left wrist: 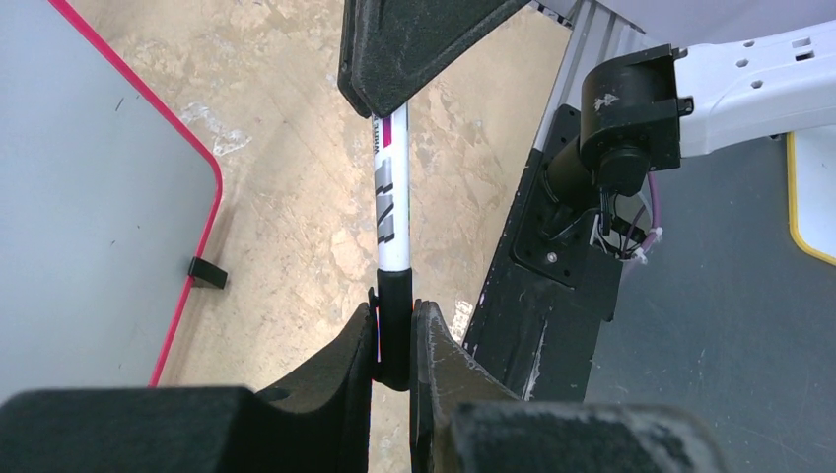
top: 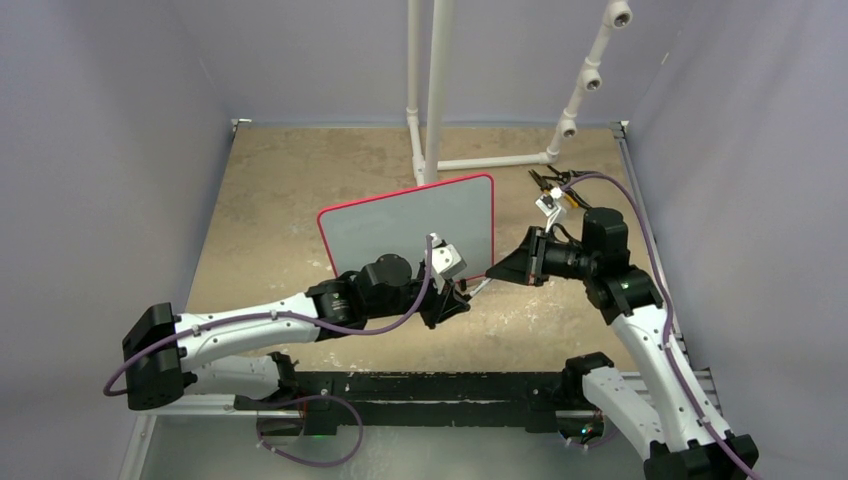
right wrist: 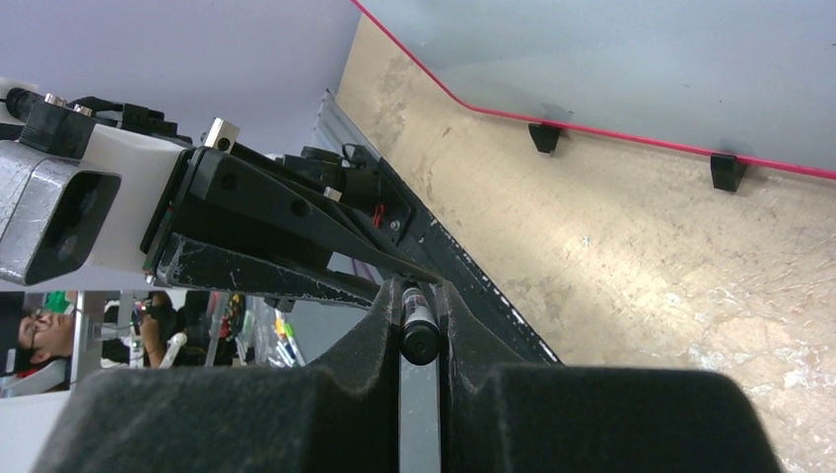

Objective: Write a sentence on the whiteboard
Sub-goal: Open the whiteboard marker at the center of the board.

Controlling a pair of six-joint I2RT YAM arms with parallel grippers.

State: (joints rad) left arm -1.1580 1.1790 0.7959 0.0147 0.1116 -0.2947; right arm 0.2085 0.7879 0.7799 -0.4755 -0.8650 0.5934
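One blank board is standing mid-table while both grippers are sharing a single marker.

Board (top: 400, 225) is sitting propped on its small black feet (right wrist: 543, 136) on the table (top: 270, 200), just beyond the two grippers, with no writing showing. It is looking light, stiff and slick, so I'm guessing it will be sliding or tipping under a hard push and wanting only gentle strokes. Left gripper (left wrist: 394, 330) is clamping the black cap (left wrist: 392, 296), and right gripper (right wrist: 420, 310) is pinching the white barrel further along, with the marker (left wrist: 391, 197) stretching between them. That marker is looking light, rigid and smooth, probably slippery. I'd be gripping it on the barrel close to the cap and pulling straight along its length.
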